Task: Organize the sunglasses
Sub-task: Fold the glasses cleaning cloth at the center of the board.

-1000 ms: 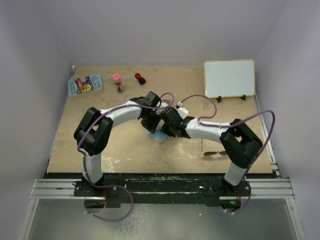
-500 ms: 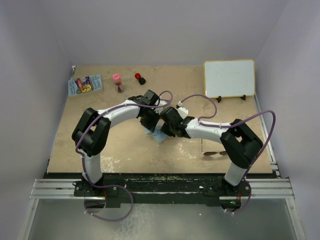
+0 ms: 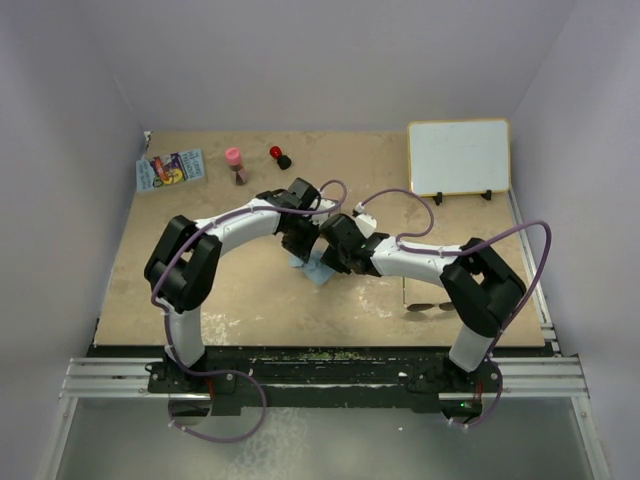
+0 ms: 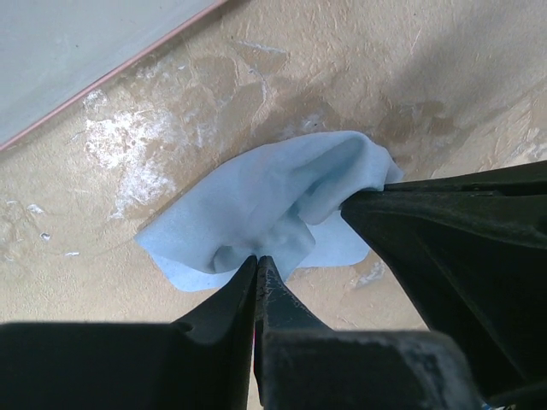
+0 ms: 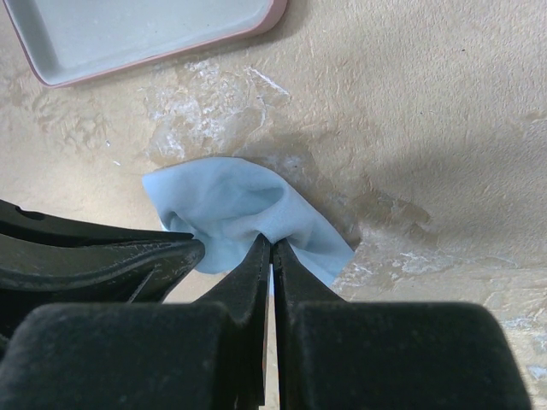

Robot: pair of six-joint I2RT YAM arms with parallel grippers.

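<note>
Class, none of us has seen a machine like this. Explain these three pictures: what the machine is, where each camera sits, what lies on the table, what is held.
Two robot arms, the left arm and right arm, are bolted at the near edge of the table. One picture looks down from above; the other two come from a camera on each wrist. The left gripper and right gripper are both shut on a light-blue cloth, each pinching an edge. The sunglasses lie untouched near the right arm. An open pink case and a whiteboard are also there.
</note>
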